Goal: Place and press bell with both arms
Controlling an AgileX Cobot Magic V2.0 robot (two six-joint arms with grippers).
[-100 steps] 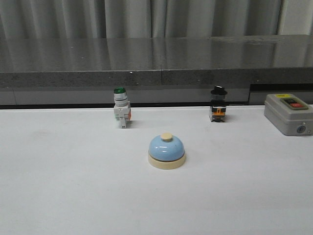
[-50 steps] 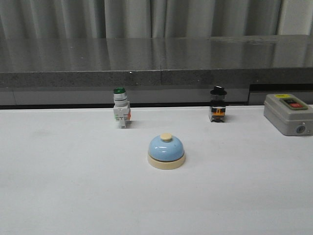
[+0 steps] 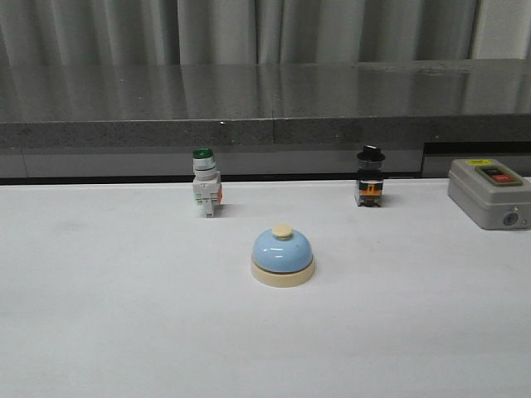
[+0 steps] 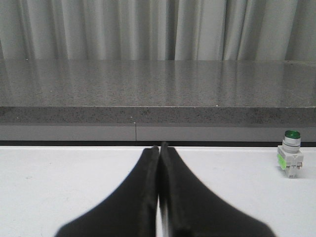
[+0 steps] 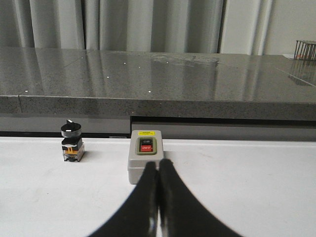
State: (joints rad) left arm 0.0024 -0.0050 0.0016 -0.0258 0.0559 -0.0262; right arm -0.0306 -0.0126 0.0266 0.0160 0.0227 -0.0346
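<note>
The light-blue bell (image 3: pixel 283 254) with a cream base and cream button stands upright near the middle of the white table (image 3: pixel 124 315) in the front view. Neither arm shows in the front view. In the left wrist view my left gripper (image 4: pixel 159 147) is shut and empty, well above the table; the bell is out of that view. In the right wrist view my right gripper (image 5: pixel 158 163) is shut and empty, with its tips in front of the grey box; the bell is out of that view too.
A green-capped white push-button switch (image 3: pixel 206 192) (image 4: pixel 291 159) stands behind the bell to the left. A black knob switch (image 3: pixel 370 186) (image 5: pixel 72 141) stands behind it to the right. A grey box with a red button (image 3: pixel 489 192) (image 5: pixel 145 155) sits at the far right. A dark stone ledge (image 3: pixel 265 124) runs along the back.
</note>
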